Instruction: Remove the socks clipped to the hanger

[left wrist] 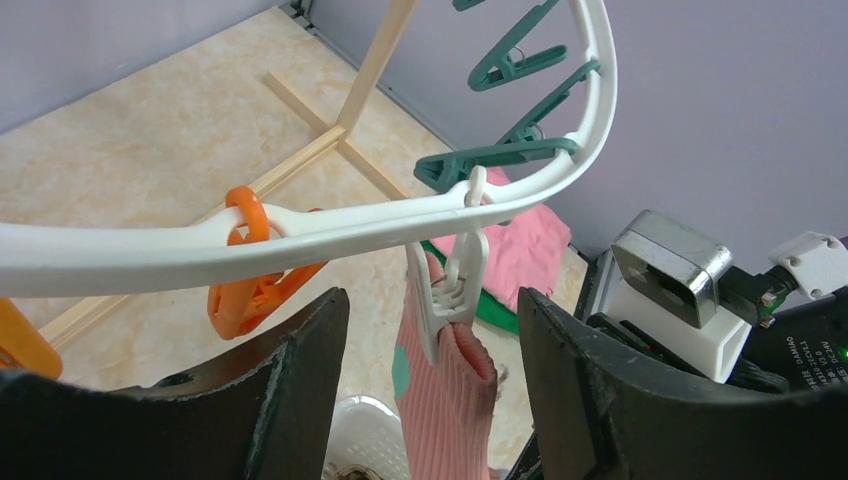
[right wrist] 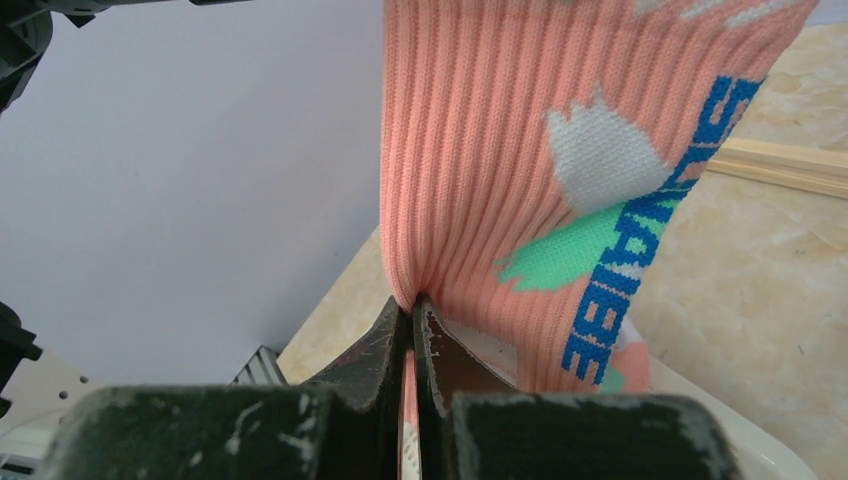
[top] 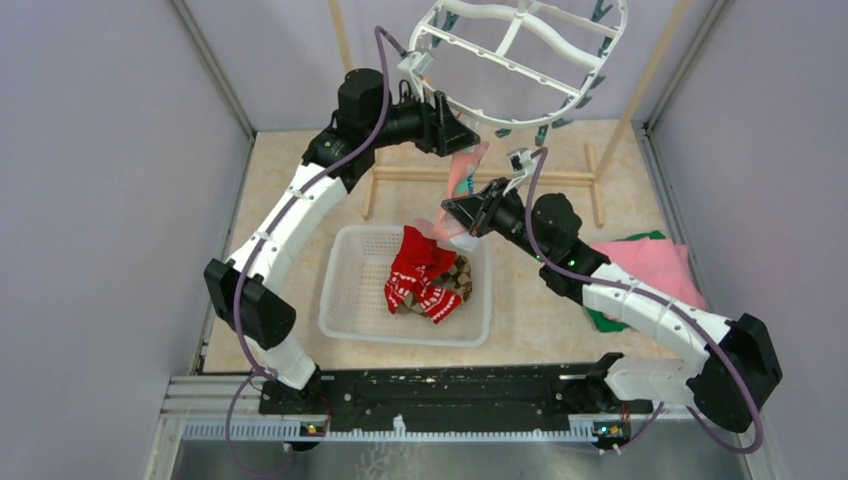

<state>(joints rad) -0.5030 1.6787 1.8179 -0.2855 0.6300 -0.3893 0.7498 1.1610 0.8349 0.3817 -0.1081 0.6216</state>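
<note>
One pink ribbed sock (top: pixel 466 170), upper centre. One white plastic oval hanger (top: pixel 520 55). One white mesh basket (top: pixel 345 300), centre: two red white-patterned socks (top: pixel 415 270); brown argyle socks (top: pixel 457 280), count unclear. Right: one pink folded cloth (top: pixel 650 265), one green folded cloth (top: pixel 600 320).

1 pink ribbed sock (top: pixel 467 170) hangs from a white clip (left wrist: pixel 455 290) on the white oval hanger (top: pixel 520 60), with red socks (top: pixel 415 268) and argyle socks (top: pixel 457 283) heaped in the basket (top: pixel 345 300).

A robotics lab test cell: plain lilac panels (top: pixel 110 180) box in a beige marble-look counter (top: pixel 530 320), the left arm (top: pixel 290 215) and right arm (top: pixel 650 310) are bolted to a black rail (top: pixel 450 385), with hanger (left wrist: pixel 300 232) and mesh basket (top: pixel 340 290) as staged props.
</note>
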